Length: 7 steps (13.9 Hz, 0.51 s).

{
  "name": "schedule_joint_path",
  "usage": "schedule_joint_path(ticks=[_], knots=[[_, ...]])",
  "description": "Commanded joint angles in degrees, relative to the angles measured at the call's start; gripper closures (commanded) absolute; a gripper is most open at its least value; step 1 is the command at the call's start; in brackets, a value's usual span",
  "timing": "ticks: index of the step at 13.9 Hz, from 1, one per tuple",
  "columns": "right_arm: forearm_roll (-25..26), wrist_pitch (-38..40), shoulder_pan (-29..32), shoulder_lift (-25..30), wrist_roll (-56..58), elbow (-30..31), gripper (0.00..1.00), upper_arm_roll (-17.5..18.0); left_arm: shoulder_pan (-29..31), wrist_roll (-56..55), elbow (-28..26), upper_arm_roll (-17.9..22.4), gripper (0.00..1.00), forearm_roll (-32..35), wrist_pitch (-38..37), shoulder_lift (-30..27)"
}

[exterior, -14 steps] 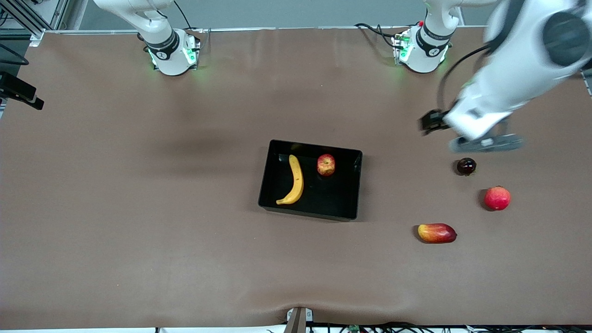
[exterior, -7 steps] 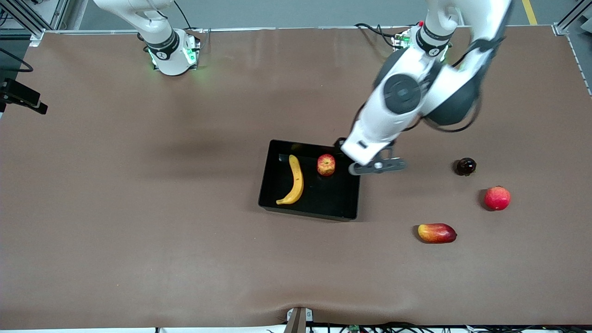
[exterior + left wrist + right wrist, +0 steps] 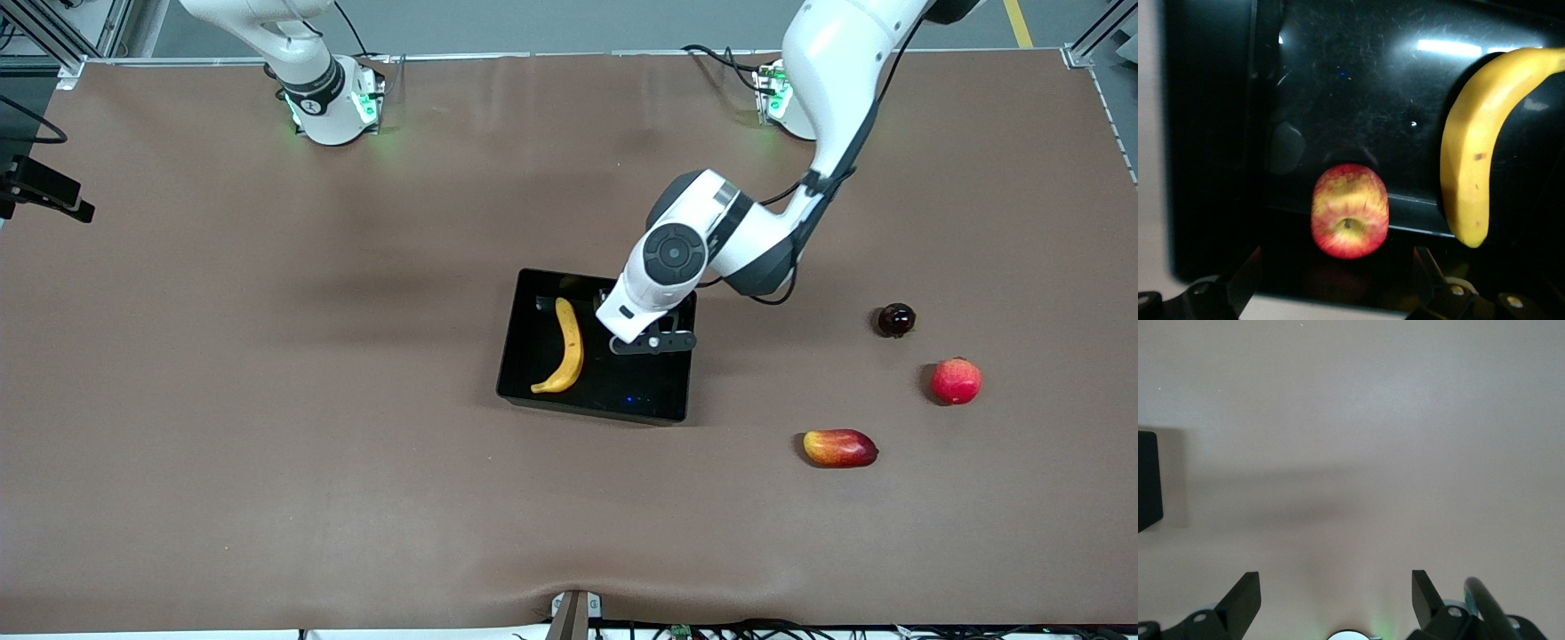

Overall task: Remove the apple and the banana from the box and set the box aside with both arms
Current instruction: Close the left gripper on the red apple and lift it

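The box sits mid-table and serves as the landmark here. Inside it lie both fruits: the banana along the wall toward the right arm's end, and the apple near the box's corner toward the left arm's base, hidden in the front view under the left arm's wrist.

The left gripper hangs over the apple with its fingers spread wide, one on each side of the fruit and clear of it. Nothing is held. The right gripper waits over bare table near its own base, well apart from the box, its fingers also spread and empty.

The apple looks small, firm and smooth-skinned, likely light; its round shape could roll or squirt out of a shallow pinch, so the fingers should probably close across its widest middle, low enough to pass the bulge. The banana seems softer and easily bruised; a hold across its thick mid-length, square to the curve, looks safest. The box appears to be thin, glossy plastic, light but slippery and perhaps flexible, so each arm would likely do best pinching a low wall on facing ends.

Three other fruits lie off the box toward the left arm's end.
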<state>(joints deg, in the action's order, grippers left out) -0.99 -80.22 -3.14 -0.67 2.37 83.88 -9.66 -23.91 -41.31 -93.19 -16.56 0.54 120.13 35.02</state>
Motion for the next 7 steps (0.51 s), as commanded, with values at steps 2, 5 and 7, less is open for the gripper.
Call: schedule_joint_path(ticks=[2,5,7], knots=[[-0.9,0.3,1.4,-0.7,1.0,-1.0,0.0,0.7,-0.9,-0.6,-2.8,0.3,0.0,1.5,6.1,2.2],[-1.0,0.2,1.1,-0.8,1.1,-1.0,0.0,0.7,-1.1,-0.6,-3.0,0.2,0.38,4.9,6.1,3.7],[-0.8,-0.4,0.8,-2.2,1.2,-1.0,0.0,0.8,-1.8,-0.7,-2.8,0.3,1.0,5.0,6.0,3.6]])
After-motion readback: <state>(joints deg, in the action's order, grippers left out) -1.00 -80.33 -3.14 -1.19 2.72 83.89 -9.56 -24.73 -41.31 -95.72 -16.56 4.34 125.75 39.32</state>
